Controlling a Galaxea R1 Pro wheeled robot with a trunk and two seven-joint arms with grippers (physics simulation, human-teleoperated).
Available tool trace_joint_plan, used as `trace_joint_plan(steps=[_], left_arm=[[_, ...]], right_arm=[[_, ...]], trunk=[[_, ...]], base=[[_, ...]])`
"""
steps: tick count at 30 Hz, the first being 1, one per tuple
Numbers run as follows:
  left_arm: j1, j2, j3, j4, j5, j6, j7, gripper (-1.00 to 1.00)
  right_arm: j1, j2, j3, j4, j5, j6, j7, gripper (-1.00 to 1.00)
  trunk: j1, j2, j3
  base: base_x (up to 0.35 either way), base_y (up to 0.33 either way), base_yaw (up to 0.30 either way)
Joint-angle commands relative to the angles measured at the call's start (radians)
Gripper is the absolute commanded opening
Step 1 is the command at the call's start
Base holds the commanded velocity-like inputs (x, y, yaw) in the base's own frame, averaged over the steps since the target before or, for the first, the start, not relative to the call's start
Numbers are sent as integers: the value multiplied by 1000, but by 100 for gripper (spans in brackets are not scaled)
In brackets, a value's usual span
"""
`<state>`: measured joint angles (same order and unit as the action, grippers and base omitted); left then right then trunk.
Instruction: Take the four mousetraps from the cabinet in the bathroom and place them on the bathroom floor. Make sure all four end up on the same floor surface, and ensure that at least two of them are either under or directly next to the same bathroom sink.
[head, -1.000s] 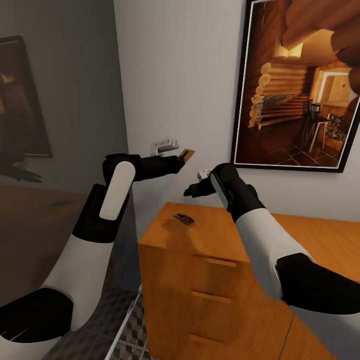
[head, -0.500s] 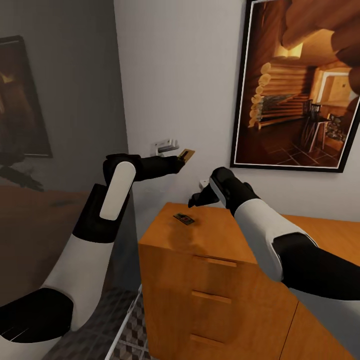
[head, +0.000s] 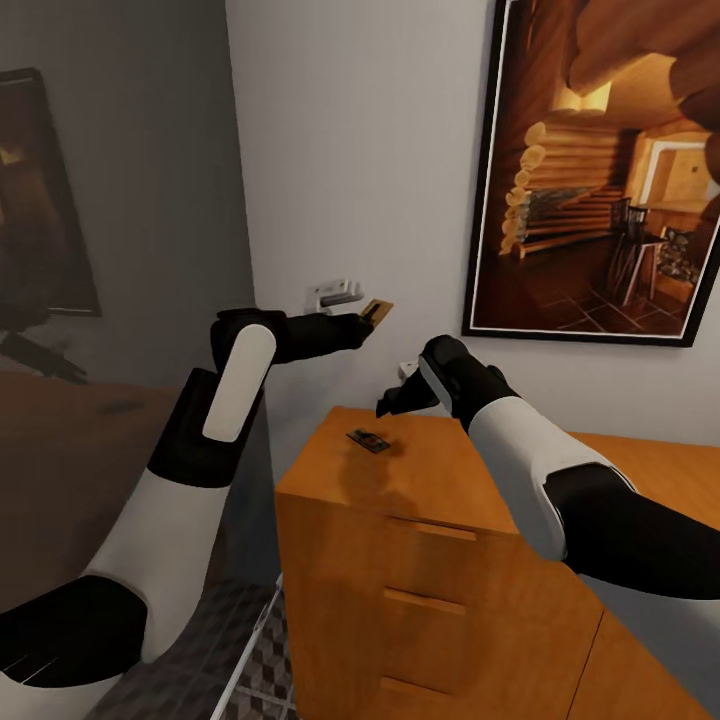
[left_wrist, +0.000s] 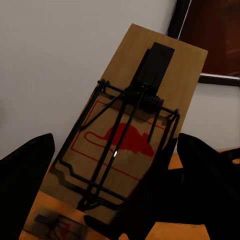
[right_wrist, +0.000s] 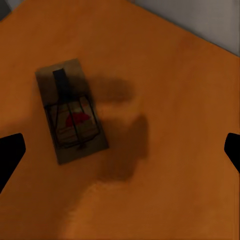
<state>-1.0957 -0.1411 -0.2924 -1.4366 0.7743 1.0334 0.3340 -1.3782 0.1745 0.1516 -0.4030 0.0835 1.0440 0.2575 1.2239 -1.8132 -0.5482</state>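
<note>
Your left end effector (head: 362, 318) grips one mousetrap (left_wrist: 131, 125) raised clear, freeing your spread, empty right end effector (head: 388, 404) above the cabinet (head: 450, 480) mousetrap (right_wrist: 71, 116).

Soft even light, dim left wall, blurry wrist views

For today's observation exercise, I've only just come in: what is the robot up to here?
The robot is collecting mousetraps from an orange wooden cabinet. Its left gripper is raised near the wall, shut on one mousetrap. Its right gripper, fingers spread wide, hangs above a second mousetrap lying flat on the cabinet top, apparently about to pick it up. Patterned floor tiles show beside the cabinet; no trap is on them in these views.
</note>
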Motion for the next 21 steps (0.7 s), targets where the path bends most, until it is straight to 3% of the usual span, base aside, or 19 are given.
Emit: trace_joint_plan(steps=[1,21], left_arm=[[-1,0,-3,-1,10,2,11,-100],[-1,8,-14,-1,8,4,8,-100]], right_arm=[[-1,0,2,-1,9,3,8,100],[-1,0,0,0,7,3,3,100]], trunk=[[0,-1,-1],[0,-1,-1]], base=[[198,0,0],[33,0,0]])
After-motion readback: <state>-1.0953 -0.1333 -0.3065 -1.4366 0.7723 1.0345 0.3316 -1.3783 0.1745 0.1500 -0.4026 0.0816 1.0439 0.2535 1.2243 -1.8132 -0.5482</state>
